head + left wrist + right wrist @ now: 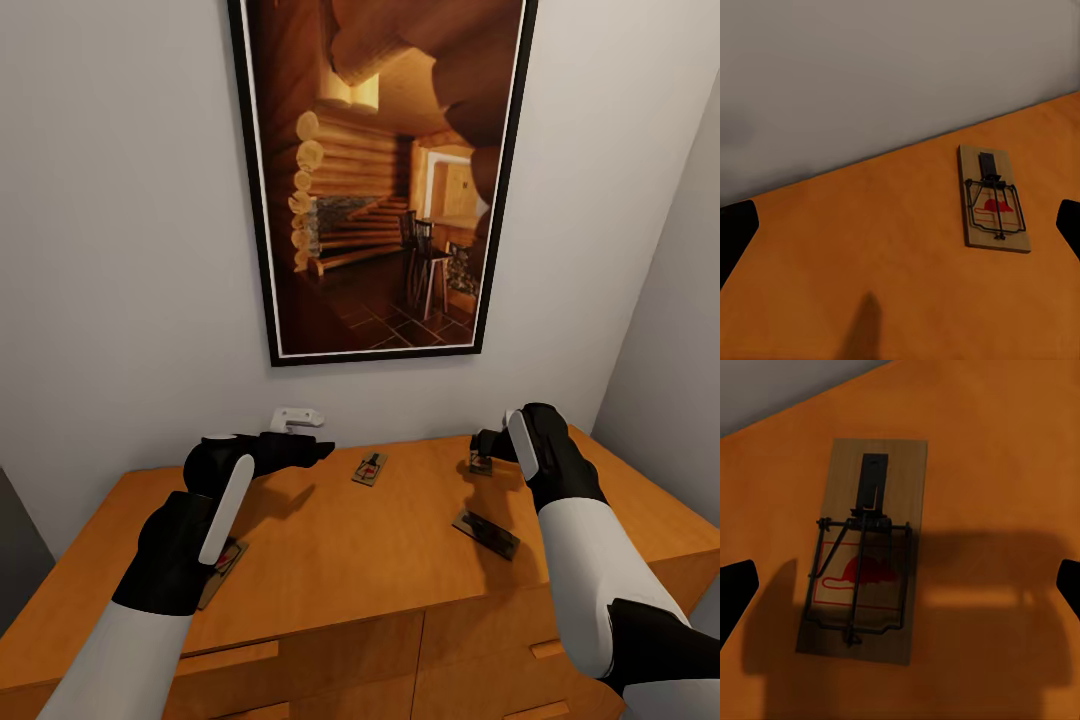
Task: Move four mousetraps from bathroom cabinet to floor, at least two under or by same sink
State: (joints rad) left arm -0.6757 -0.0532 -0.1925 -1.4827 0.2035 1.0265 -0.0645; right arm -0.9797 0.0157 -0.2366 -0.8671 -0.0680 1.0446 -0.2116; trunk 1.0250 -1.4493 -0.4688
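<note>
Several mousetraps lie on top of the orange-brown cabinet (330, 540). One mousetrap (370, 468) sits near the back wall, just right of my left gripper (322, 450); the left wrist view shows this mousetrap (994, 201) ahead of the open left gripper (900, 232). My right gripper (487, 447) hovers over a second mousetrap (481, 464), and in the right wrist view that mousetrap (862, 555) lies below the open right gripper (900, 589), between the spread fingers. A third mousetrap (486, 533) lies nearer the front right. Another mousetrap (224, 568) is half hidden under my left forearm.
A large framed picture (380, 180) of a log-cabin interior hangs on the grey wall behind the cabinet. A small white fitting (297, 417) is part of my left gripper. A side wall closes in at the right. Drawer fronts (330, 660) show below.
</note>
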